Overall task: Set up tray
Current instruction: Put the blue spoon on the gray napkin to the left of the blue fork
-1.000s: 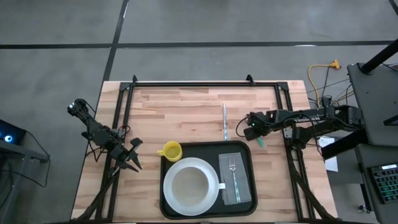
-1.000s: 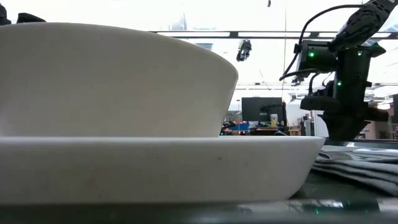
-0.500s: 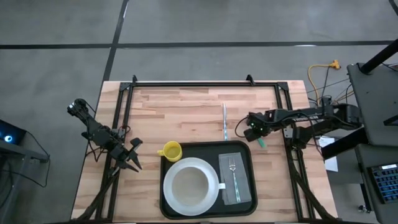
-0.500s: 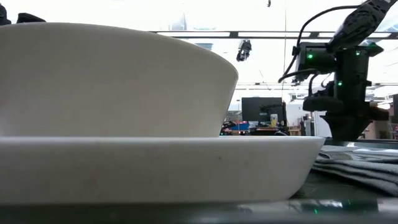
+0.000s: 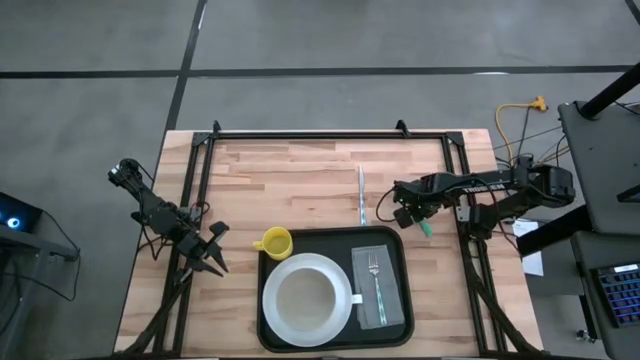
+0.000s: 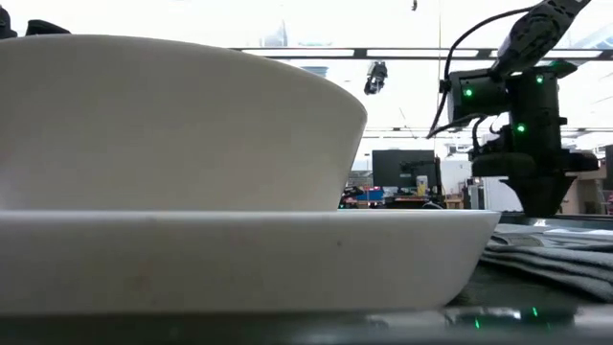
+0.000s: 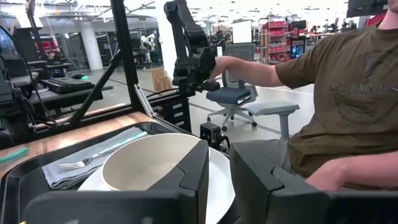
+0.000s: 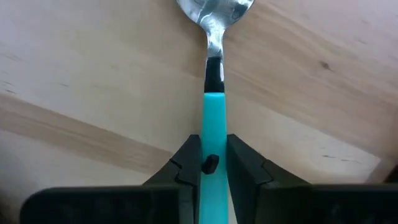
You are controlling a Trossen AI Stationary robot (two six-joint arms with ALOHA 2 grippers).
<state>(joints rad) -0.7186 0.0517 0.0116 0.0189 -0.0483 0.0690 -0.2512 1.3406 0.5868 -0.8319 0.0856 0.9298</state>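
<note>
My right fingers [image 8: 212,163] pinch the teal handle of a spoon [image 8: 214,93] above the wooden counter [image 5: 300,180], just beyond the far right corner of the tray [image 5: 392,240]; the tray sits at the counter's near edge, bearing a white plate [image 5: 335,305], bowl [image 5: 305,297], napkin [image 5: 392,300] and fork [image 5: 375,275]; my left fingers [image 7: 214,180], nearly closed and empty, wait at the counter's left edge; a yellow cup [image 5: 275,241] touches the tray's left corner.

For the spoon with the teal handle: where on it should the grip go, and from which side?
Grip the spoon on its straight teal handle, coming straight down from above with one finger on each long side, as the right gripper does now. The handle is narrow and flat-sided; the steel bowl is wider and curved.
</note>
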